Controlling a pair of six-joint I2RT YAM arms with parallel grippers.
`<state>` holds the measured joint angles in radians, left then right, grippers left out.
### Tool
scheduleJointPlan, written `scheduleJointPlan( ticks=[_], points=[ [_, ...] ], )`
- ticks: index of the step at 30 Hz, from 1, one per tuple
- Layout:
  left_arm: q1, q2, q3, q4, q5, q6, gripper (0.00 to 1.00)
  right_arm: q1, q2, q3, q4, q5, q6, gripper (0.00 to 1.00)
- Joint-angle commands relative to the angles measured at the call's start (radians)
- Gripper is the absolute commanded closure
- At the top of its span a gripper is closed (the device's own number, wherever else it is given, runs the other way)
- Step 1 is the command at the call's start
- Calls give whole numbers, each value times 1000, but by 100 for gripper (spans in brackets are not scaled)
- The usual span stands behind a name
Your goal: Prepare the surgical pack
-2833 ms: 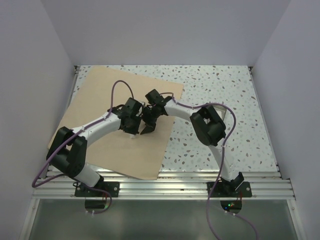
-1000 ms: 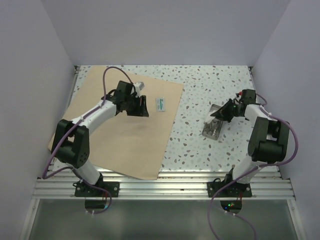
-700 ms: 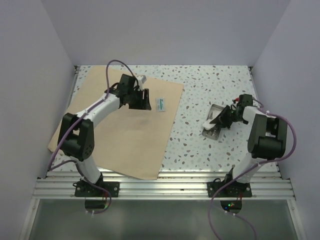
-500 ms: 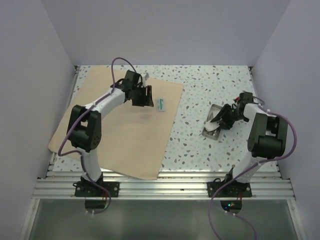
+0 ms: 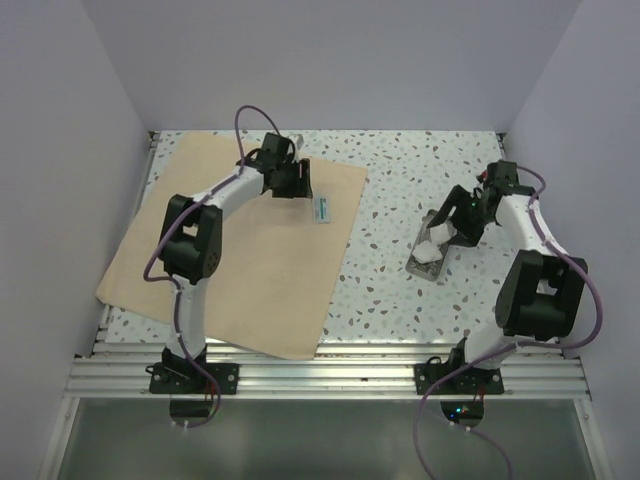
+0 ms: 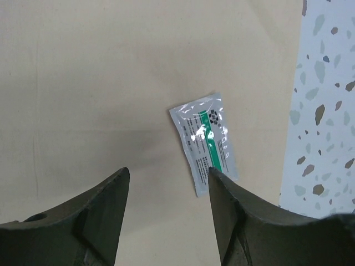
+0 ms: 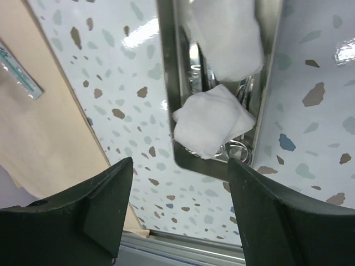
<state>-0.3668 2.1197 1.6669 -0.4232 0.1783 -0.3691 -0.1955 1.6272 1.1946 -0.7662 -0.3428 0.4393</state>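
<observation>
Top external: tan wrap sheet [image 5: 230,270] lies flat and skewed on the left part of the speckled tabletop [image 5: 400,170]. Left gripper [image 5: 298,186] hovers over the sheet near its far edge, beside a small sealed packet [image 5: 322,209] with a green stripe. Packet lies on the sheet, close to its right edge. Left wrist view: jaws wide apart, nothing between them, packet ahead and untouched. Steel tray [image 5: 422,270] sits on bare tabletop right of the sheet, apart from it. Right gripper [image 5: 452,220] hangs over the tray's far end, jaws spread, empty. Right wrist view: two white gauze squares [image 7: 213,124] in the tray. Ring handles of a steel instrument [image 7: 239,148] show under the nearer one.
</observation>
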Motion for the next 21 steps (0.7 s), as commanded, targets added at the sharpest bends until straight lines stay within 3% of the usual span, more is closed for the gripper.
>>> scheduleJointPlan(
  ticks=[1,5,8,9,12,21],
  points=[
    [0,63,91,69,26,39,38,50,-67,45,-85,-2,-2,27],
    [-9,123,169,23,-3,4,41,119,-82,39,-67,-6,19,27],
    [-59,144,204,-59,-182,-34,42,162,-69,57,-74,2,26,27],
    [-98,151,214,-87,-309,-66,41,169,-63,59,-76,4,30,27],
    [-167,180,266,-181,-455,-151,42,188,-59,69,-74,-2,44,26],
    [-236,246,350,-270,-543,-273,36,245,-93,27,-76,-27,32,26]
  ],
)
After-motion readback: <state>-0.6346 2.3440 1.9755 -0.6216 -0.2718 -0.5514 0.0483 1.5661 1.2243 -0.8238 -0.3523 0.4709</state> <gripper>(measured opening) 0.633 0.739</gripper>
